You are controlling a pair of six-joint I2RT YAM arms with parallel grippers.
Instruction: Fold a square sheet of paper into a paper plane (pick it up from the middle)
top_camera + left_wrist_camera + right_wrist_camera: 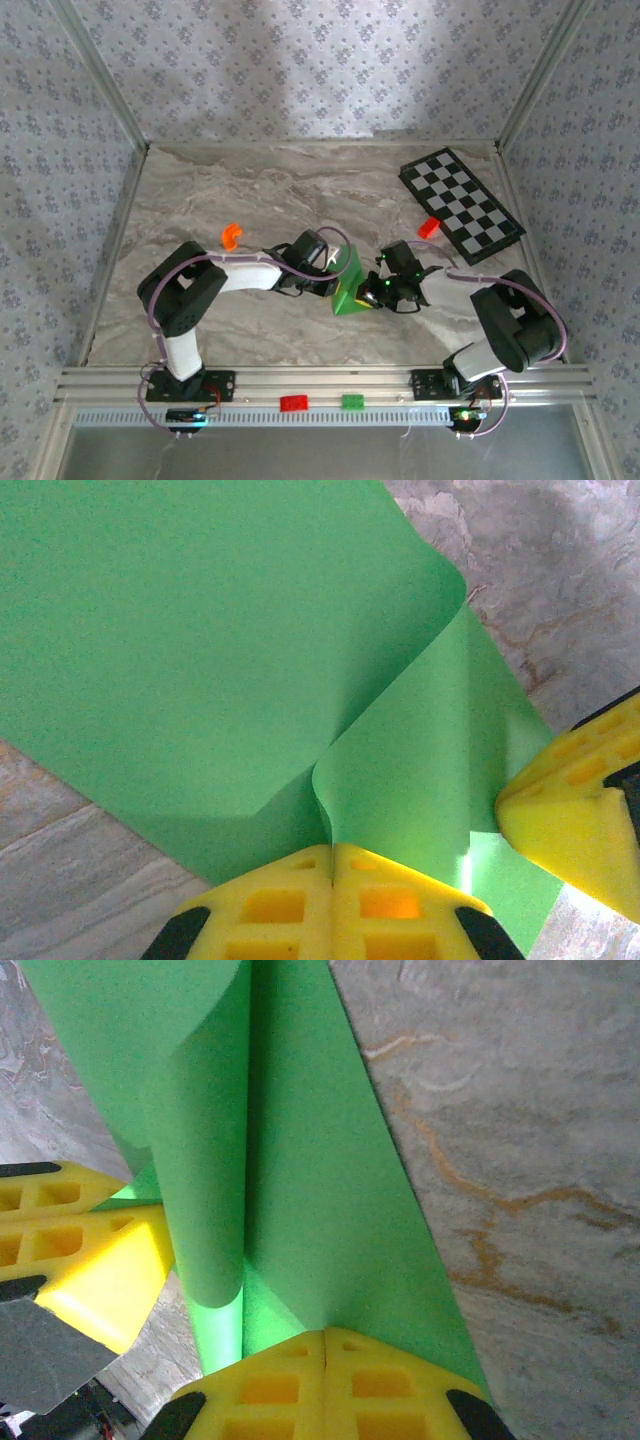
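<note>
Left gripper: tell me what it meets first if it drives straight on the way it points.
The left gripper, shut on the square sheet of paper, would only push into that same sheet, which bulges ahead of its tips; beyond lies the table, though depth is unclear.

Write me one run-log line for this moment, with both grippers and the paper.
left gripper: shut on green sheet | right gripper: shut on green sheet | sheet: curled over between them, no plane shape yet
</note>
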